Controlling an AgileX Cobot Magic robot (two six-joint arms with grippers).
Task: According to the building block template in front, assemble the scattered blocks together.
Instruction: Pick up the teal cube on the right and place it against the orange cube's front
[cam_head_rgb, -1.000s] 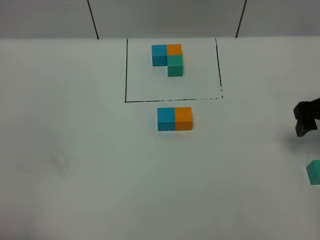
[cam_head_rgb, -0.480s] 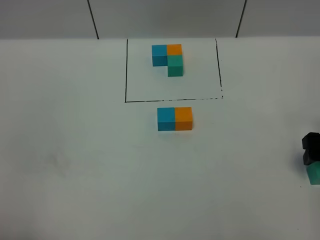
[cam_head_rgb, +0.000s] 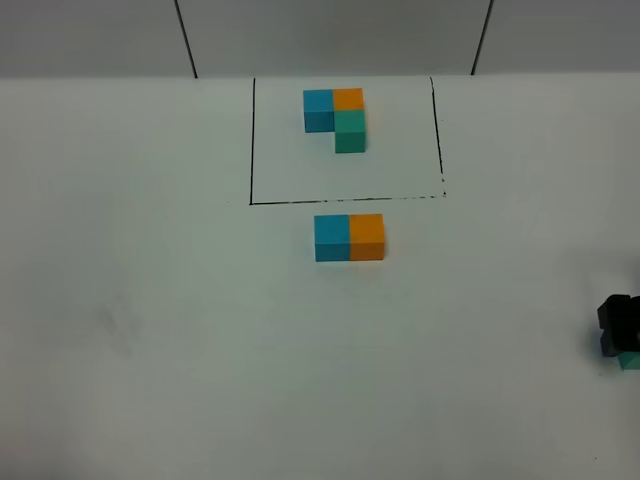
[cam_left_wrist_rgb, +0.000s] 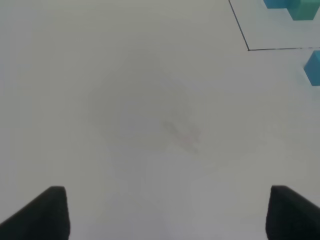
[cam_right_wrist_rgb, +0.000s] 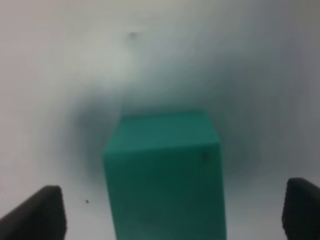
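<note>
I find the building block template (cam_head_rgb: 335, 118) set inside its black drawn rectangle (cam_head_rgb: 252, 140) at the far side of the table (cam_head_rgb: 150, 300): blue and orange side by side, teal-green against the orange on the near side, forming an L. Just outside the near line, the loose blue cube (cam_head_rgb: 331, 237) and orange cube (cam_head_rgb: 367, 237) touch in the same order, so I judge two thirds of the copy done. The teal-green cube (cam_right_wrist_rgb: 165, 175) lies well apart at the table's right edge, directly beneath the right gripper (cam_head_rgb: 620, 325), whose jaws stand wide with a gap to either cube face (straddling, not gripping), evidently lined up for a pick. The left gripper (cam_left_wrist_rgb: 170, 212) hangs over bare table, jaws wide, holding nothing, clear of the work. No brand, label or legible writing is visible on any item
</note>
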